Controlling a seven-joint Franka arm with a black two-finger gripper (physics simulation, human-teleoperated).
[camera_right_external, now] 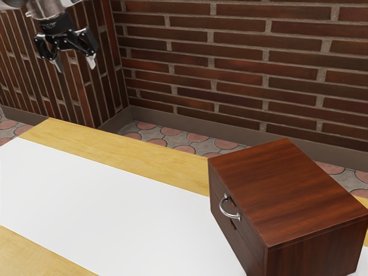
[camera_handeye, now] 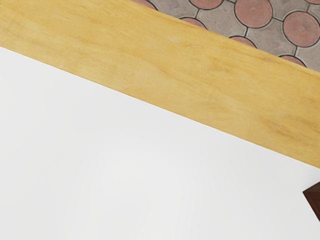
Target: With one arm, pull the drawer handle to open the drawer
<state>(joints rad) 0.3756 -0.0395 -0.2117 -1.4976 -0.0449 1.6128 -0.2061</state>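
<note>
Drawer handle (camera_right_external: 229, 208) untouched, drawer (camera_right_external: 248, 237) shut; gripper (camera_right_external: 75, 62) high, jaws apart

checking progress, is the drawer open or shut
Shut: the drawer front sits flush with the box; the hand hangs far from the handle.

Bright, even light; faint shadows.

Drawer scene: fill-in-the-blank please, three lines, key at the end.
1. The drawer is ___, flush with the wooden cabinet.
2. Its curved handle is ___ in colour.
3. The jaws stand ___, high above the white mat, holding nothing.
Missing words: shut; silver; open.
</note>
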